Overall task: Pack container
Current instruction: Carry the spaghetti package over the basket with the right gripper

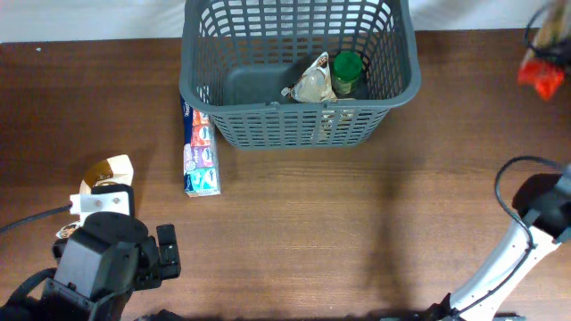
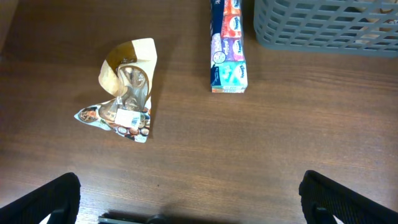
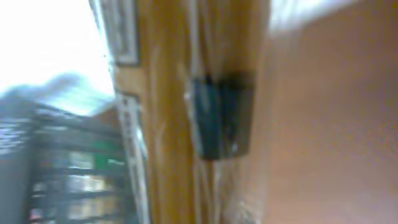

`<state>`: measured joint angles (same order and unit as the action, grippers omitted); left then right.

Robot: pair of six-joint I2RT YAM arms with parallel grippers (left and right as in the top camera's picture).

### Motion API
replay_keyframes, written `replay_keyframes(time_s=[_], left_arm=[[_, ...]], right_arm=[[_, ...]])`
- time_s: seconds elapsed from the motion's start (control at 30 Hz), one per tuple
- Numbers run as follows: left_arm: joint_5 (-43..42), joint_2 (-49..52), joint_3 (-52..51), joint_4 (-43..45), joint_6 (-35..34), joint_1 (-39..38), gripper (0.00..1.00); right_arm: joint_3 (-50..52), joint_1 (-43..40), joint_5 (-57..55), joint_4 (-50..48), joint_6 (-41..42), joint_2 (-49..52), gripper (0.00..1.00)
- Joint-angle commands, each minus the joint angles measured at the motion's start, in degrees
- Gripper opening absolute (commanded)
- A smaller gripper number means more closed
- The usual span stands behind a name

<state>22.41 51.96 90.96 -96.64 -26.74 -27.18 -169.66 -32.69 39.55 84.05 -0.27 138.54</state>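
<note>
The pouch (image 2: 124, 93) lay left of the container (image 2: 323, 25), just ahead of the nearer, wide-open left gripper (image 2: 193, 208); the right gripper (image 3: 221, 115) was closed.

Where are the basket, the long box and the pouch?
basket (image 1: 268, 129), overhead view, on its front lattice wall.
box (image 2: 228, 50), left wrist view, middle of its top face.
pouch (image 2: 127, 93), left wrist view, on its clear middle part.

A dark brown wood-grain table (image 1: 357, 223) spans the view, a bright white strip (image 1: 89, 18) beyond its far edge.
</note>
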Motion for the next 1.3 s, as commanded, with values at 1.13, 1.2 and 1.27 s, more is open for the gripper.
replay_keyframes(time_s=[1.13,1.2,1.27], left_arm=[[-0.61,0.09,-0.17,-0.04,0.72,0.35,1.00],[-0.61,0.09,-0.17,-0.04,0.72,0.35,1.00],[-0.61,0.09,-0.17,-0.04,0.72,0.35,1.00]], right_arm=[[0.52,48.35,-37.66,1.92,-20.72,-14.95,0.04],[2.23,48.22,-38.80,-0.72,-20.72,-14.93,0.04],[4.52,48.22,-38.71,-4.55,-20.70,-14.93,0.04]])
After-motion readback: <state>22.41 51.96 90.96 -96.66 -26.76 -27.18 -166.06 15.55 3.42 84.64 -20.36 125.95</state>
